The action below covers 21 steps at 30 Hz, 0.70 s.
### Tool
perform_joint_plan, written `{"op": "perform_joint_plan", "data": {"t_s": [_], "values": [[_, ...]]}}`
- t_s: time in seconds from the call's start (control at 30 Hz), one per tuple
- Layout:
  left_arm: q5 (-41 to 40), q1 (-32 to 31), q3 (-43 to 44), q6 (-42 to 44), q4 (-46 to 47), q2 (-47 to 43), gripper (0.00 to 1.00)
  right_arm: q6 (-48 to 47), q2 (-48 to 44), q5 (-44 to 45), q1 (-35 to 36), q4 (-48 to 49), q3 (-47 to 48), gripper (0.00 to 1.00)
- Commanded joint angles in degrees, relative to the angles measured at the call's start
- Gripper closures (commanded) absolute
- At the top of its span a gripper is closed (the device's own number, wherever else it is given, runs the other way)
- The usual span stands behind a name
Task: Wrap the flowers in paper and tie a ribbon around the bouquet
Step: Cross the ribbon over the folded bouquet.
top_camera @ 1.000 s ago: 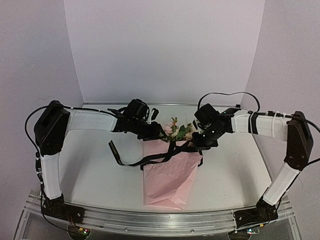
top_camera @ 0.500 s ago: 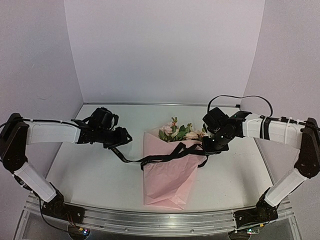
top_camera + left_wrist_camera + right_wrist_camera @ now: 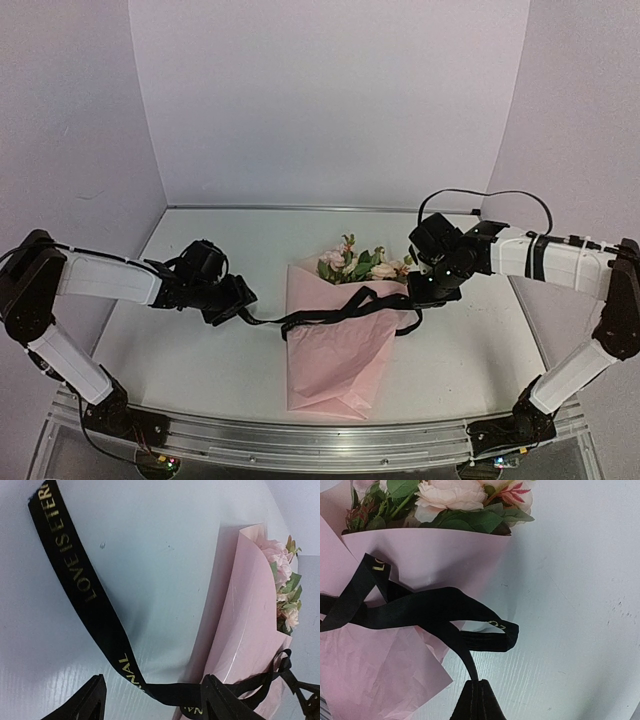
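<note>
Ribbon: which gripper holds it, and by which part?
The right gripper is shut on the ribbon, on a strand near its loop. The left gripper is open and holds nothing.

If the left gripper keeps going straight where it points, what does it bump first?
Likely the ribbon lying between its open fingers; past that, the bouquet, though depth is unclear.

Lettered ribbon (image 3: 90,605) between the spread gripper's (image 3: 154,682) tips, bouquet (image 3: 250,620) alongside

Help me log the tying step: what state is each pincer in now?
Left pincer: open, the long black gold-lettered fabric ribbon passing unclamped across its gap.
Right pincer: closed on that ribbon.
</note>
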Motion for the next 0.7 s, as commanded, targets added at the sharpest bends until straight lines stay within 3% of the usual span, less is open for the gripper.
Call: {"op": "perform_joint_plan", "data": {"t_s": [0.0,0.2,0.4,0.5,0.67], "values": [[2.1,-2.7,-1.4,-17.4,8.7,0.9,0.33,-1.1,0.0,0.0,-0.1,0.9,0.8,1.00],[1.0,-5.6,-0.6,-26.0,8.9,4.1,0.33,-0.7,0.0,-0.5,-0.1,2.2,0.1,1.00],[-0.3,-6.2,-0.7,-29.0,11.2,6.7,0.38,-0.4,0.1,-1.0,-0.1,2.7,0.2,1.00],[-0.9,-5.5,0.9,-28.0,12.9,9.3,0.50,-0.3,0.0,-1.2,-0.1,2.7,0.5,1.00],[-2.1,-2.1,1.6,-23.6,14.4,10.5,0.83,-0.9,-1.3,0.1,-0.3,2.1,-0.3,1.00]]}}
